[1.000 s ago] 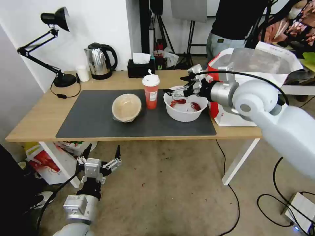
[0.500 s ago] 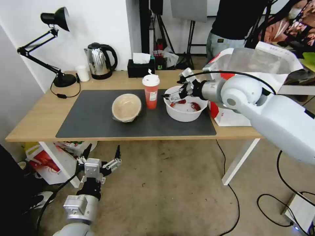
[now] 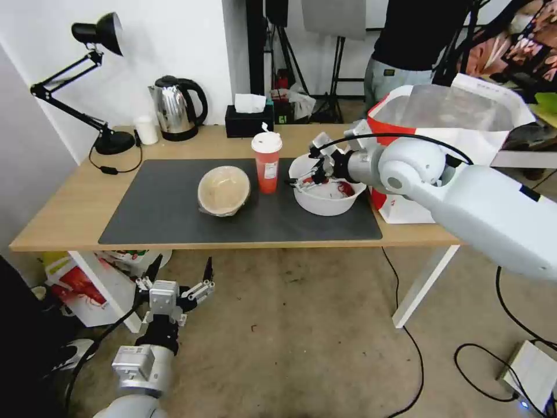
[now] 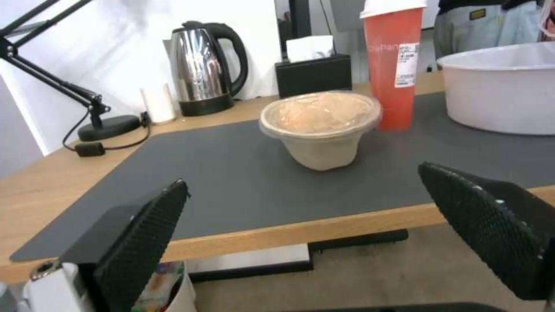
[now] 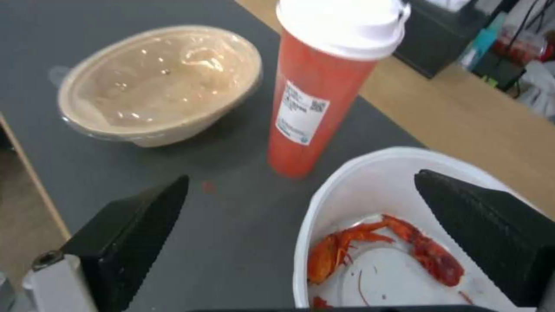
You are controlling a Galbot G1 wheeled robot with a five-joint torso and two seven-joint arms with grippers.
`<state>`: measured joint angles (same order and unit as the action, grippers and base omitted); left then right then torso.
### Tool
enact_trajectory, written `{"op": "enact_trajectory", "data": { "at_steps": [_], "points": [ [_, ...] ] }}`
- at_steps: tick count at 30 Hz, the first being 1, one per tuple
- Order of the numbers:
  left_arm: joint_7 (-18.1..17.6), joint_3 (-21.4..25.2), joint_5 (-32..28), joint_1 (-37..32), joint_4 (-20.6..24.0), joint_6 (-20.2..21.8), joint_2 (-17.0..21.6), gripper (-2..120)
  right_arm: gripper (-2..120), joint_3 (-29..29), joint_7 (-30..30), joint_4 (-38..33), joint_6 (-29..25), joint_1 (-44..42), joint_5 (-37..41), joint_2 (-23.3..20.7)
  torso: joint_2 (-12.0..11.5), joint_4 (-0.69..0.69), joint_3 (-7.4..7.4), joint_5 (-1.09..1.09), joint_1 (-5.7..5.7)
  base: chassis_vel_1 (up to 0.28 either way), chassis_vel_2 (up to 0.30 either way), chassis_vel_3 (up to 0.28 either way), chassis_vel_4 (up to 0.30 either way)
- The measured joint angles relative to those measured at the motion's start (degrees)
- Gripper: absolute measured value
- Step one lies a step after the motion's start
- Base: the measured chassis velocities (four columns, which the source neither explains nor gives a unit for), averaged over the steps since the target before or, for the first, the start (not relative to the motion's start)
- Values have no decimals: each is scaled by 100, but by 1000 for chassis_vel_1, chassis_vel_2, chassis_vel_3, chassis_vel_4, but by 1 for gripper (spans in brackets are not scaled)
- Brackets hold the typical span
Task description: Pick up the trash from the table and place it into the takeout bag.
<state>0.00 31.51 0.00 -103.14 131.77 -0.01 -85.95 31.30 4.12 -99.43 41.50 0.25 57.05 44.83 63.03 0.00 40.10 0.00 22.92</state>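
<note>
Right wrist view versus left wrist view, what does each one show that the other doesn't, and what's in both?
Right wrist alone: the red scraps lying inside the white bowl, the right gripper open astride its rim, and the drink cup's white lid from above.

Left wrist alone: the kettle, the lamp base, the small white cup, the table's front edge, and the left gripper open below it.

Both: the tan lidded bowl, the red drink cup, the white bowl, the black tissue box and the dark mat.
</note>
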Motion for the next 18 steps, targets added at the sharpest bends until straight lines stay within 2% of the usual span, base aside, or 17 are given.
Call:
{"op": "enact_trajectory", "data": {
  "at_steps": [18],
  "points": [
    [0,0,0,0,0,0,0,100,100,-1,-246,1056,-7,-304,59,616,0,1,0,0,0,0,0,0,0]
  ]
}}
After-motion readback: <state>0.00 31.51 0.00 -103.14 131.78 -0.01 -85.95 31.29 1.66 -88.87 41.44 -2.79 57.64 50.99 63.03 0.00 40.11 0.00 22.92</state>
